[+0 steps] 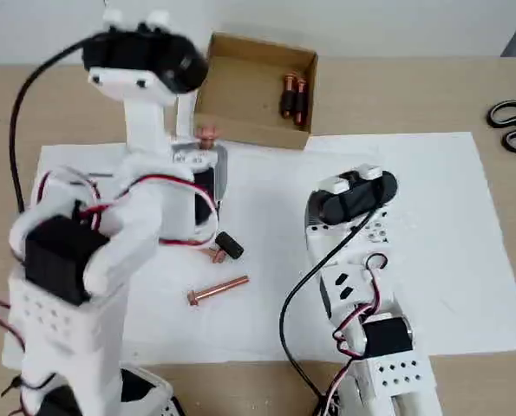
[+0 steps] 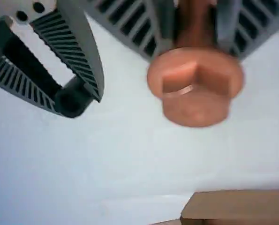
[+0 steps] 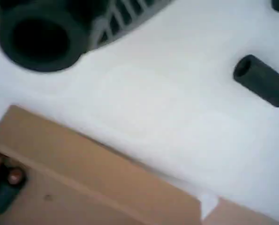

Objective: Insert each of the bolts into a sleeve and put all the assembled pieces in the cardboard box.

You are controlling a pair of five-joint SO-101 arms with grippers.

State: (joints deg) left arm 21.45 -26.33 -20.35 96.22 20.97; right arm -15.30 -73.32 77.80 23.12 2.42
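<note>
Hovering our left gripper by the cardboard box, clamped on a copper bolt; our right gripper pinches a black sleeve.

High view. A tan wooden table spans the scene — its far edge meets a plain white wall. A large white paper sheet lies flat across the table's middle, with bare wood around it. Black-handled scissors lie on the wood just beside the sheet's far right corner. Light is soft and even — shadows are faint.
</note>
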